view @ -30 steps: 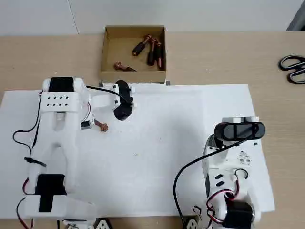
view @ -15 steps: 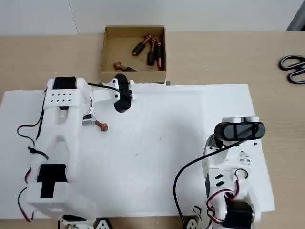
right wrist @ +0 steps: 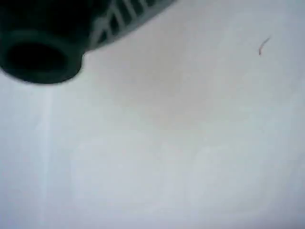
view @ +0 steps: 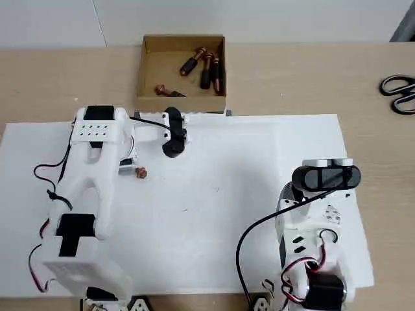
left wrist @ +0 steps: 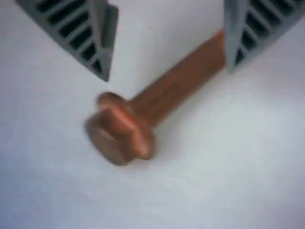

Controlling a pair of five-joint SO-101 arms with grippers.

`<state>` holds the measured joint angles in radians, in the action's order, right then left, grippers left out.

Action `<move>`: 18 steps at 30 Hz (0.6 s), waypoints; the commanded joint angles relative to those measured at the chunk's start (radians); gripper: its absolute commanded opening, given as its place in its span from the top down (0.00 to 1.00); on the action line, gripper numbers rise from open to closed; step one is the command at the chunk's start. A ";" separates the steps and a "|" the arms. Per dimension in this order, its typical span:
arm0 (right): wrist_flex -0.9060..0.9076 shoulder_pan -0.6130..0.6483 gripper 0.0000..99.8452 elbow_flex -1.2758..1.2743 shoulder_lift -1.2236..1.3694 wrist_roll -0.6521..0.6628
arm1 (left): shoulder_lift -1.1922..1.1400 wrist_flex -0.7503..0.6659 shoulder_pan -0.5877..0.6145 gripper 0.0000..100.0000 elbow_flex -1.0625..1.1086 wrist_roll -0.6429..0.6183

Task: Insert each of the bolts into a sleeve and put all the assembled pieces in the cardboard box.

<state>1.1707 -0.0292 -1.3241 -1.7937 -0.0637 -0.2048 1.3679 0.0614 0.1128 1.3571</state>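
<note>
Pale wood-grain worktop [view: 292, 78] runs the full width of the high view. A white sheet [view: 259, 155] lies flat on it and covers most of the near half. Bare wood shows beyond the sheet's far edge and along my right side.

The scissors [view: 400, 93] lie on bare wood far to my right, apart from the sheet. Their dark loop handles show and the rest is cut by the view's edge.

Small specks [view: 185, 209] sit near the sheet's middle. The right wrist view has a thin curled fibre [right wrist: 263, 46] lying on the white surface.

A pale wall [view: 65, 23] stands behind the worktop. There is a dark shape [view: 406, 26] at its far right corner; I cannot tell what it is.
</note>
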 commanded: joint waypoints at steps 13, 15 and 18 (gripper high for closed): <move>-0.019 -0.007 1.00 0.008 -0.002 0.014 | -0.143 -0.009 0.015 0.85 -0.044 0.485; -0.019 -0.007 1.00 0.008 -0.002 0.014 | -0.161 -0.063 0.015 0.85 -0.044 0.479; -0.019 -0.007 1.00 0.008 -0.002 0.014 | -0.180 -0.123 0.015 0.85 -0.044 0.428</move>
<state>1.1707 -0.0292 -1.3241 -1.7937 -0.0637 -0.3659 1.3234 0.0675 0.0821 1.3571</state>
